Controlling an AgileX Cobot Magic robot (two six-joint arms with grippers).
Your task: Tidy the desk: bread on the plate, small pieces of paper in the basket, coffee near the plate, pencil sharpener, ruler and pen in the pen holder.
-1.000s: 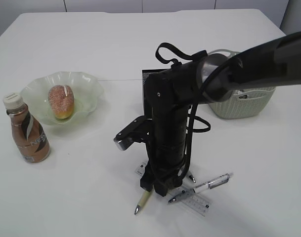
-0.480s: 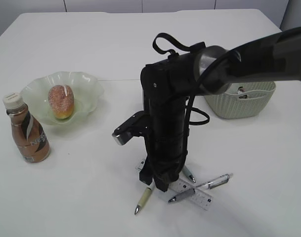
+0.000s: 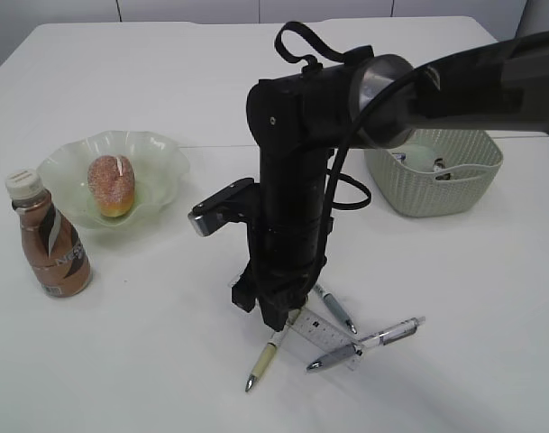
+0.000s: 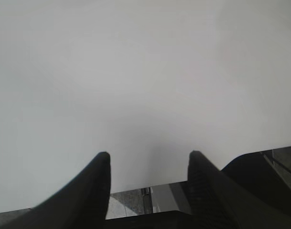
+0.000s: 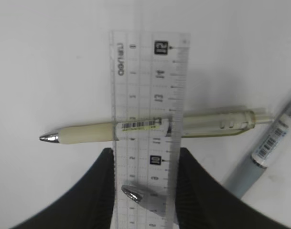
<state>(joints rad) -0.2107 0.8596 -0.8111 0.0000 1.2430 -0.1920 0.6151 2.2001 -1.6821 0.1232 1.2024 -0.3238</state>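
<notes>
a: where was the right gripper (image 5: 144, 191)?

b: low over the desk (image 3: 148, 361), above a small pile of writing things near the front edge. in the right wrist view its two black fingers (image 5: 95, 191) stood one on each side of the clear ruler (image 5: 147, 109), closed in against its long edges. the ruler was gripped across its width; whether it was off the desk could not be told.

a: what lay with the ruler?

b: a cream pen (image 5: 150, 130) lay crosswise under it, tip to the left in that view. a second pen (image 5: 267, 148) with a pale blue-grey barrel lay at the right edge. a silver pen tip (image 5: 141, 196) showed through the ruler between the fingers.

a: and the left gripper (image 4: 149, 160)?

b: its jaws stood apart with nothing between them, facing a plain pale surface in the left wrist view. it did not appear in the exterior view.

a: position of the other task items?

b: the bread (image 3: 111, 186) sat in the green plate (image 3: 161, 153) at the left. the coffee bottle (image 3: 47, 239) stood upright just beside the plate, toward the front left. the basket (image 3: 441, 180) sat at the right, behind the right arm. the pen holder and sharpener were not identifiable; the arm hid that area.
</notes>
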